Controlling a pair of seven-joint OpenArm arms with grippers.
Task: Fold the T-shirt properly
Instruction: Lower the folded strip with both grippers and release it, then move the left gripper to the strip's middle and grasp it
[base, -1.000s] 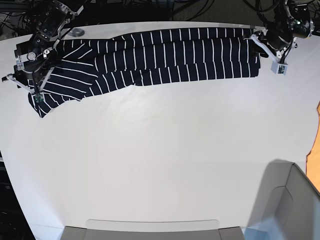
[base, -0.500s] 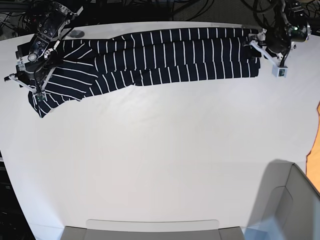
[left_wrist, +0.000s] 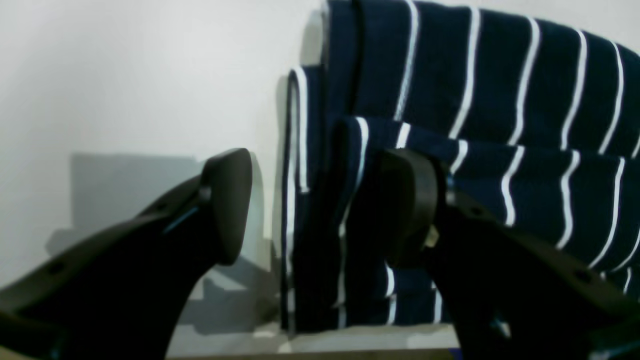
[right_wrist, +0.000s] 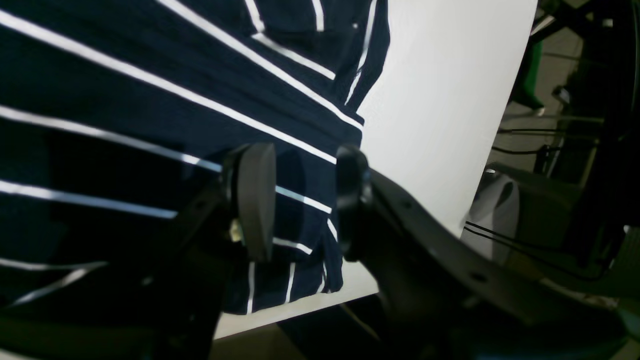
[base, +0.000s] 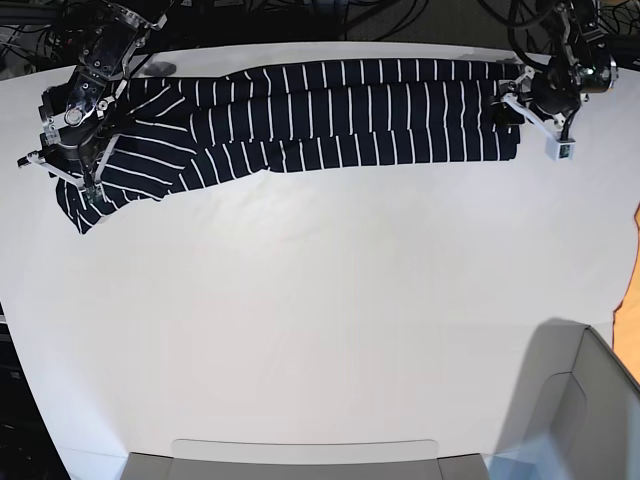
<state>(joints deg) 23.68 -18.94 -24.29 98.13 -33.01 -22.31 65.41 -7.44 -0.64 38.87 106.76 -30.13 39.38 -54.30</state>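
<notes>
The T-shirt (base: 350, 110), dark navy with thin white stripes, lies folded into a long band along the table's far edge. One sleeve end spreads out at the left. My left gripper (base: 505, 108) is at the band's right end. In the left wrist view it (left_wrist: 317, 205) is open, with the shirt's folded edge (left_wrist: 320, 150) between its fingers. My right gripper (base: 82, 160) is over the shirt's left end. In the right wrist view it (right_wrist: 302, 200) is open with a narrow gap, just above the striped cloth (right_wrist: 150, 100).
The white table (base: 320, 300) carries the shirt. A grey box (base: 580, 400) stands at the front right and a grey tray (base: 300, 455) at the front edge. An orange object (base: 633, 260) is at the right edge. Cables lie behind the table.
My right arm has shifted a little to the right over the shirt's left end. My left arm has turned and settled closer onto the shirt's right end. The shirt lies as before.
</notes>
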